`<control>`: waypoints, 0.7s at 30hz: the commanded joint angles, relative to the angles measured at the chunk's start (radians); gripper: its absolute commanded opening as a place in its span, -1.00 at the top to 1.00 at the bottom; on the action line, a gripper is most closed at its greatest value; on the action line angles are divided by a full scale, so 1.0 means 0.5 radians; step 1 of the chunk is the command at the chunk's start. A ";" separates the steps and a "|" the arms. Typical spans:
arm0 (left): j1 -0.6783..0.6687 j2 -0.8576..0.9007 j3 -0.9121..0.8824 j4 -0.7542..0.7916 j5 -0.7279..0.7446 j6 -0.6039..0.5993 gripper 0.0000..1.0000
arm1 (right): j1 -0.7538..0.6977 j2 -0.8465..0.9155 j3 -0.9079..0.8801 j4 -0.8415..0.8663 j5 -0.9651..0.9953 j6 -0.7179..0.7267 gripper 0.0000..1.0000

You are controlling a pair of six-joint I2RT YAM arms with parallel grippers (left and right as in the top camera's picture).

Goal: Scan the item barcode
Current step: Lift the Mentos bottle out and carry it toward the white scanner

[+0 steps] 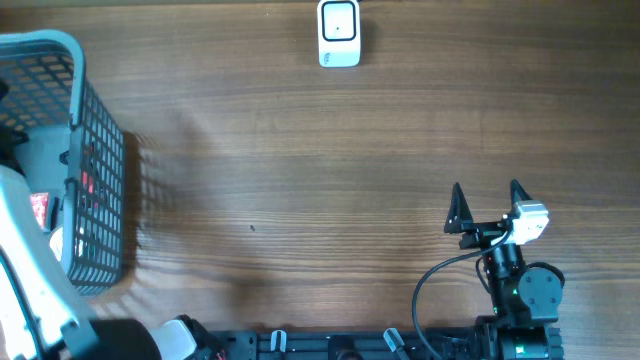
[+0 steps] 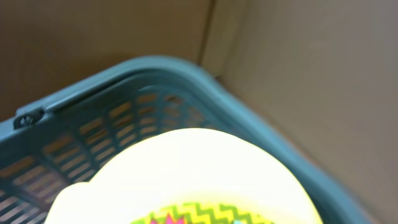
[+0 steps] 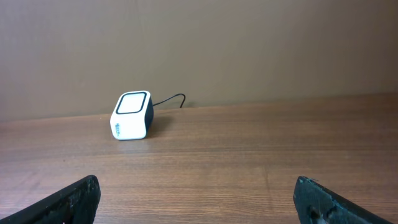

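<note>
A pale yellow item (image 2: 186,168) with a green zigzag and pink print fills the bottom of the left wrist view, very close and blurred; no barcode shows. It is held in my left gripper above the teal mesh basket (image 2: 143,71). My left gripper's fingers do not show there. Seen from overhead, my white left arm (image 1: 25,270) reaches over the basket (image 1: 100,180) at the table's left edge, and its jaws are hidden. The white barcode scanner (image 1: 339,33) stands at the far middle of the table, also in the right wrist view (image 3: 132,116). My right gripper (image 1: 487,205) is open and holds nothing, low over the table at the near right (image 3: 199,202).
A red packet (image 1: 40,208) and a white thing (image 1: 57,240) show through the basket's mesh. The scanner's cable (image 3: 171,99) runs back toward the brown wall. Wooden tabletop (image 1: 300,180) stretches between basket, scanner and right arm.
</note>
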 commanded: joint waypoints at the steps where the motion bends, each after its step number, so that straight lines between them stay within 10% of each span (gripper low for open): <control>1: -0.134 -0.172 0.038 0.020 0.017 -0.004 -0.06 | 0.008 -0.005 -0.002 0.005 0.020 0.033 -1.00; 21: -1.288 -0.266 0.037 -0.047 -0.011 -0.260 -0.04 | 0.008 -0.005 -0.002 0.005 0.020 0.033 -1.00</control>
